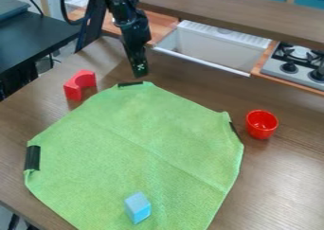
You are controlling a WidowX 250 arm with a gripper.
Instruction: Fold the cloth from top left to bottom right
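Brown wood grain runs across the surface, with the green cloth spread broadly over it and reaching the bottom edge of the view. Nearest, a light blue block sits on the cloth. Beyond it, a faint crease slants across the fabric from upper left to lower right. One black strip marks the cloth's left edge, another black piece the right edge, just beside a red cup. Past the cloth's upper left side stands a red arch-shaped block. At the far edge, the gripper hangs just beside a third black strip; whether it is wide or narrow, I cannot tell. Farther back are a white sink and a stove.
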